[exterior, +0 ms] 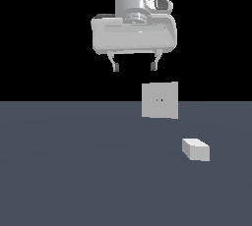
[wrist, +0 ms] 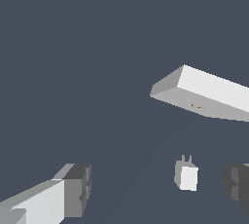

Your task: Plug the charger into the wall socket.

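A: Gripper (exterior: 135, 66) hangs high above the table (exterior: 74, 171), fingers spread wide apart, nothing between them.

B: And the charger (exterior: 196, 150)?

A: Lying flat on the table, toward the exterior view's right, well below the gripper and untouched. The wrist view shows two small prongs sticking out of one end.

B: The wall socket (exterior: 160, 100)?

A: Standing upright behind the charger, apart from it, two tiny holes at its centre.
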Robot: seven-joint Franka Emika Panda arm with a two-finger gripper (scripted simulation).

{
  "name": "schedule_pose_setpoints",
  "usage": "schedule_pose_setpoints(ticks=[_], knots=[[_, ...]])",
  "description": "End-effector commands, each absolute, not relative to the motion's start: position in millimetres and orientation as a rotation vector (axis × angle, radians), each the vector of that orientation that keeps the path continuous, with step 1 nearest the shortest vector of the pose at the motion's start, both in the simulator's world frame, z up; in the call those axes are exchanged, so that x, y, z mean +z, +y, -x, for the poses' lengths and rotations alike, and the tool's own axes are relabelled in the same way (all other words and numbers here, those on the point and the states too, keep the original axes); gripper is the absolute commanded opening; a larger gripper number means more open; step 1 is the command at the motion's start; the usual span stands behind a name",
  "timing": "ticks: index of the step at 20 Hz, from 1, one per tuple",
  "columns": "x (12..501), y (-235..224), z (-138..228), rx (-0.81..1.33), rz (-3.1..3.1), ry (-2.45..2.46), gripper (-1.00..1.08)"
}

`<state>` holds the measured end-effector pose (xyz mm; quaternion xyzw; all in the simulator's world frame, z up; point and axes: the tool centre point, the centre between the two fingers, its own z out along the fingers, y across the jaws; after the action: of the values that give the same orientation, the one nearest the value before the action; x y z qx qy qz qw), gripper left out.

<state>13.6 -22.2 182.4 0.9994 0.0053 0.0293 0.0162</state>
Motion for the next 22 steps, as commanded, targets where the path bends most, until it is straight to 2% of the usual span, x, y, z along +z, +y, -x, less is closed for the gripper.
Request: schedule_pose_setpoints(ticks=[1, 11, 22], knots=[[182, -22, -14, 0.091, -3.108, 0.017, 1.0], [174, -31, -5, 0.127, -3.107, 0.002, 1.0], [144, -60, 22, 0.249, -3.102, -0.047, 1.0]])
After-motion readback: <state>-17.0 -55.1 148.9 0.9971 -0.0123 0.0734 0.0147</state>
